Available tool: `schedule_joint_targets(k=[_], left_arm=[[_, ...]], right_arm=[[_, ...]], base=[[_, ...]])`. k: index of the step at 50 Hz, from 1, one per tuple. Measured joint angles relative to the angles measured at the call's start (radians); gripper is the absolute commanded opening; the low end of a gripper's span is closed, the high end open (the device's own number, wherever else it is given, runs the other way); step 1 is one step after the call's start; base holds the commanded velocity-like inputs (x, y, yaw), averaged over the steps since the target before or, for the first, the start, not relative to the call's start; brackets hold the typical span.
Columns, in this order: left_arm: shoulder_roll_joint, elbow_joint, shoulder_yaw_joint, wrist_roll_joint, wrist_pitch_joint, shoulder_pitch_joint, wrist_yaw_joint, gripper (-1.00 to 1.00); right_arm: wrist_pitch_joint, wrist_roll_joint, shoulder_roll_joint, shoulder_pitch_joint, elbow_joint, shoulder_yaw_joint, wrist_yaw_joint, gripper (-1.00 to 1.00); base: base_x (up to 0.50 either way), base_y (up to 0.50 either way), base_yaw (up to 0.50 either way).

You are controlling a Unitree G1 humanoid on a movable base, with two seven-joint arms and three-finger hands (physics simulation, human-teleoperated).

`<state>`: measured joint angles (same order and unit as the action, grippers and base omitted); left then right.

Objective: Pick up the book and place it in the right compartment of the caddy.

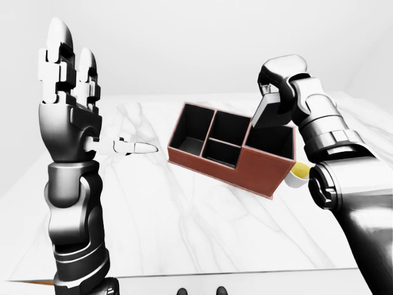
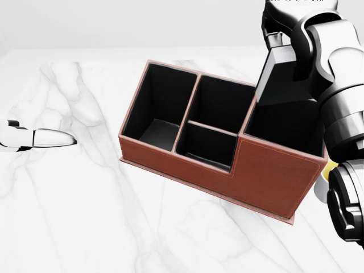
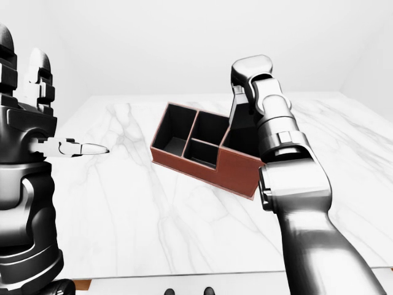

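The right hand [image 2: 278, 34] gripped the dark, unlabelled book [image 2: 282, 79], tilted over the right compartment of the brown leather caddy [image 2: 273, 176] on the white marble table [image 2: 85, 216], while the left hand [image 1: 64, 67] stood raised, fingers open.

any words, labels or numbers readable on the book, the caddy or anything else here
None: no view shows readable text.
book: plain dark cover and pale page edge, no title in view.
caddy: plain brown wall, black inside, no label.
white item on the marble table: black marks, but no letters.
right hand and left hand: no markings.
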<state>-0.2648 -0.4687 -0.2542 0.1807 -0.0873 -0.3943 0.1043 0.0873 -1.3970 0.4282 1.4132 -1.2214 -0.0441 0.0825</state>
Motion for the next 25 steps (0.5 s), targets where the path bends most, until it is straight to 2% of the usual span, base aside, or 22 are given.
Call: schedule_joint_targets(k=[25], left_arm=[[-0.002, 0.006, -0.001, -0.003, 0.000, -0.003, 0.000, 1.00]], right_arm=[[0.000, -0.012, -0.007, -0.031, -0.030, -0.003, -0.024, -1.00]], base=[[0.00, 0.00, 0.00]])
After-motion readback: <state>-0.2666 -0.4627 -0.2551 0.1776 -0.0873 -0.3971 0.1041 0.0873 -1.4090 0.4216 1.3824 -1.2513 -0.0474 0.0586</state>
